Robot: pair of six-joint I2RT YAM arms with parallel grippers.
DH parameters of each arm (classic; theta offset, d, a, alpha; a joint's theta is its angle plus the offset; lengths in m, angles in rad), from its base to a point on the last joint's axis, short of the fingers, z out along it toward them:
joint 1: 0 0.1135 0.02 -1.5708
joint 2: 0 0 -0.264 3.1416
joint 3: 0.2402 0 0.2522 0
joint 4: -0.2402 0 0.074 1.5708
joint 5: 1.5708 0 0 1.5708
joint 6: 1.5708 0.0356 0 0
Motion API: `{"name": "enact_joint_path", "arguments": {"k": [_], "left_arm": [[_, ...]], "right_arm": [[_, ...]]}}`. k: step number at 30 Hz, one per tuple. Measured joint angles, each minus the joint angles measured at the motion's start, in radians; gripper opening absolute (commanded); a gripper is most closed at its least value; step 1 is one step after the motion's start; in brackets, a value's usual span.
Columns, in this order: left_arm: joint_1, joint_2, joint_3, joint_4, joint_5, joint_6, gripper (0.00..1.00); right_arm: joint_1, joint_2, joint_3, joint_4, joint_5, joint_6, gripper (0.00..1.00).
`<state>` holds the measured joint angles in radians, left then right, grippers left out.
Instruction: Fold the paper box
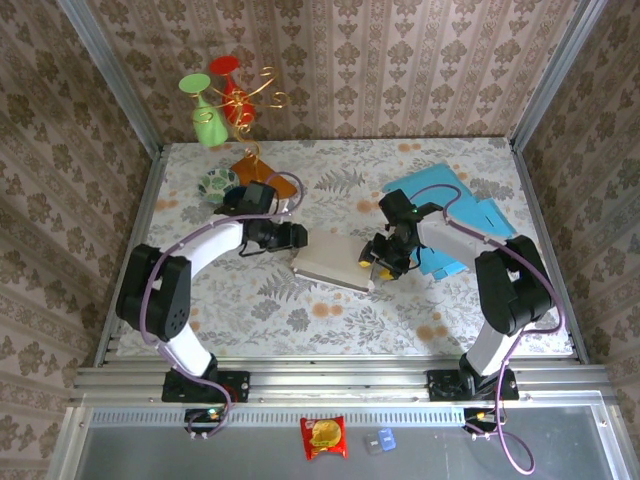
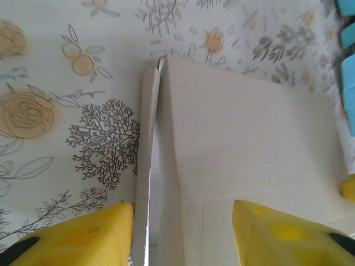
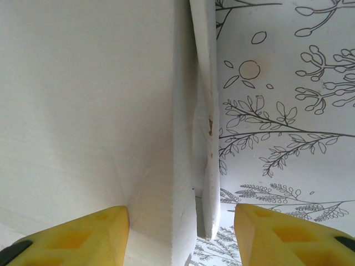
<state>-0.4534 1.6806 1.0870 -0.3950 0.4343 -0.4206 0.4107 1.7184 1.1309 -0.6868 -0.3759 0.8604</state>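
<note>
White paper box (image 1: 333, 262) lies flat at the centre of the floral worktop (image 1: 400, 315), between the two arms. Left tool (image 1: 296, 243) sits at the box's left edge. In the left wrist view its yellow fingers (image 2: 83, 235) are spread wide, one on either side of a raised side flap (image 2: 147, 166). Right tool (image 1: 373, 262) sits at the right edge, its fingers (image 3: 288, 233) likewise spread, straddling the edge flap (image 3: 206, 111). Blue sheets (image 1: 445, 200) lie right of the box, beneath the right arm.

Both arms bent inward, elbows out; left fingers (image 2: 77, 235) spread — right fingers (image 3: 72, 235) spread
</note>
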Motion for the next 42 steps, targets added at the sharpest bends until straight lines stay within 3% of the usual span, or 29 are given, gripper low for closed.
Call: {"name": "enact_joint_path", "arguments": {"k": [6, 22, 33, 39, 42], "left_arm": [[-0.039, 0.019, -0.016, -0.007, -0.013, 0.019, 0.48], [-0.037, 0.019, -0.094, 0.009, -0.031, 0.026, 0.42], [-0.037, 0.018, -0.126, 0.059, -0.038, 0.026, 0.35], [-0.037, 0.013, -0.147, 0.095, -0.026, 0.025, 0.3], [-0.036, 0.009, -0.156, 0.109, -0.023, 0.025, 0.28]], "right_arm": [[0.0, 0.023, 0.0, 0.003, 0.0, -0.023, 0.52], [-0.008, 0.061, -0.022, 0.049, -0.001, -0.055, 0.48], [-0.014, 0.064, -0.045, 0.101, -0.024, -0.077, 0.39], [-0.019, 0.065, -0.048, 0.108, -0.032, -0.085, 0.39], [-0.025, 0.062, -0.06, 0.121, -0.042, -0.103, 0.44]]}}
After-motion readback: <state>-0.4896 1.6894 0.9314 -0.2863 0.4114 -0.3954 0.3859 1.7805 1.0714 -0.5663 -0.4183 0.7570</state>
